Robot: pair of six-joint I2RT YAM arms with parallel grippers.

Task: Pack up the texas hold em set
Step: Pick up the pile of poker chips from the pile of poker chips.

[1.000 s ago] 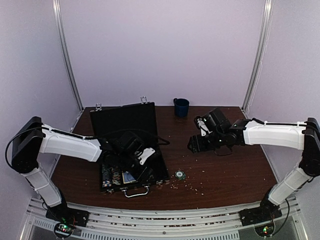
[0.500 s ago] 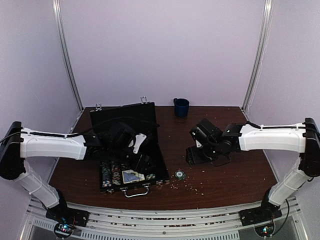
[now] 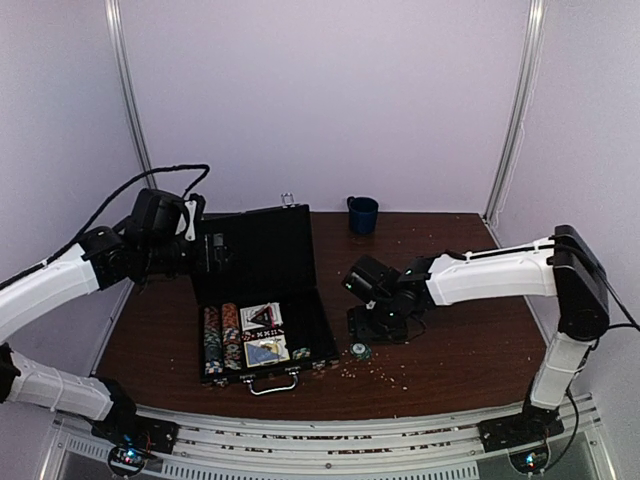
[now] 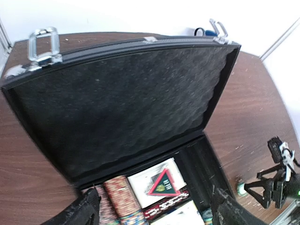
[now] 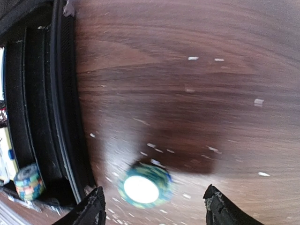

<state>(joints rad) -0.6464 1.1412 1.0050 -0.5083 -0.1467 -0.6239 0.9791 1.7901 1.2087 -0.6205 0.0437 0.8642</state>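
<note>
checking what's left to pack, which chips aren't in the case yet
The green-edged chips lying on the table just right of the case, under the right hand; the other chips all sit inside the case.

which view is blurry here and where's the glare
Right wrist: smeared by motion, the loose chip soft-edged with a featureless white centre, pale sheen on the table around it. Left wrist: sharp on the case lid, the wall behind blown out white. Top external: evenly lit, slightly soft, faint purple cast.
</note>
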